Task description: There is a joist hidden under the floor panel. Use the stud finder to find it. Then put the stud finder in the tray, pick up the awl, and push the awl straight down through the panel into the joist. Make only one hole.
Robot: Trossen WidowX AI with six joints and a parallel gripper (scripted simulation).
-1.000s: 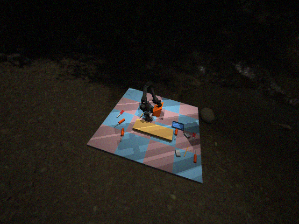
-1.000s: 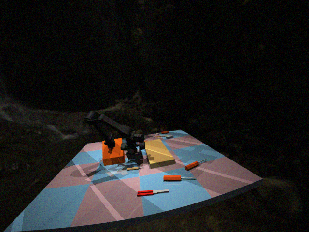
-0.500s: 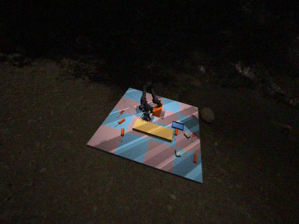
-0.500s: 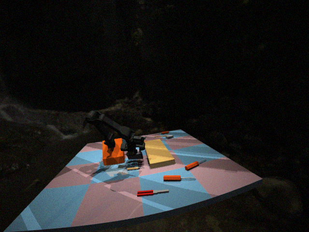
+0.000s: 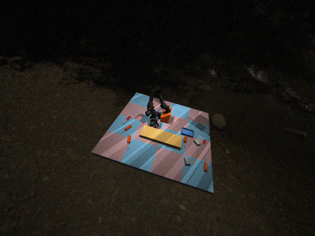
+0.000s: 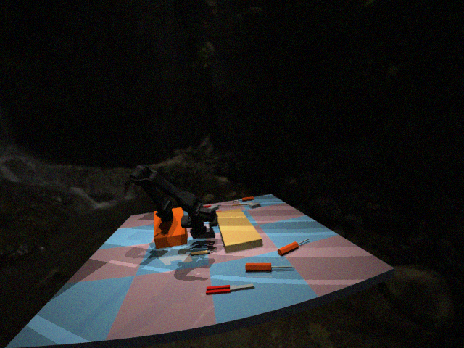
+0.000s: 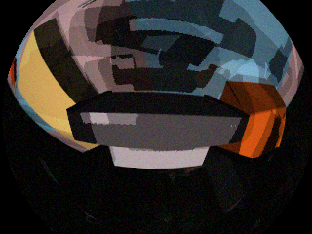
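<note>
My gripper [image 5: 153, 124] [image 6: 202, 231] is shut on the stud finder [image 7: 163, 131], a dark box with a grey face and a pale lower part in the wrist view. It is held above the table, beside the panel's long edge and near its left end in the top view. The fingers themselves are hard to make out in the dark. The yellow floor panel [image 5: 160, 137] [image 6: 241, 228] [image 7: 41, 80] lies flat, with no hole visible. The blue tray [image 5: 187, 132] is near the panel's right end and looks empty. What looks like the awl, with a tan handle [image 6: 199, 252], lies beside the gripper.
An orange block [image 5: 166, 116] [image 6: 170, 232] [image 7: 263, 122] is at the arm's foot. Orange-handled screwdrivers [image 5: 129, 139] [image 6: 258, 267] lie around the panel. Red-handled tools [image 5: 128, 118] [image 6: 218, 289], grey blocks [image 5: 187, 161] and a thin yellow stick [image 5: 196, 159] lie farther out.
</note>
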